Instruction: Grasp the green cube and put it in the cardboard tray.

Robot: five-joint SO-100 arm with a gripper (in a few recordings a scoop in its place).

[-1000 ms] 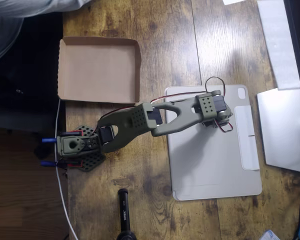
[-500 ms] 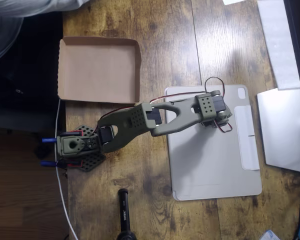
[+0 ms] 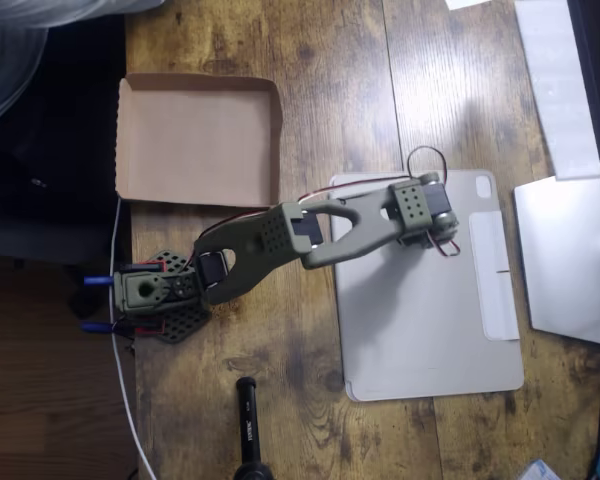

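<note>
In the overhead view we see the cardboard tray (image 3: 198, 138) bare at upper left, so placing remains, while our wrist hides the gripper's opening and the green cube's whereabouts, which we cannot tell.

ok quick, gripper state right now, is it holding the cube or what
Gripper: cannot be told. From overhead the olive-green arm's wrist covers the jaws, and no green cube is visible there. The cardboard tray has nothing in it.

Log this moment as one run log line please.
arm: olive arm reaching over grey tablet cover | gripper: hidden under wrist | green cube: hidden | cardboard tray: nothing inside | stage: cube not in tray
</note>
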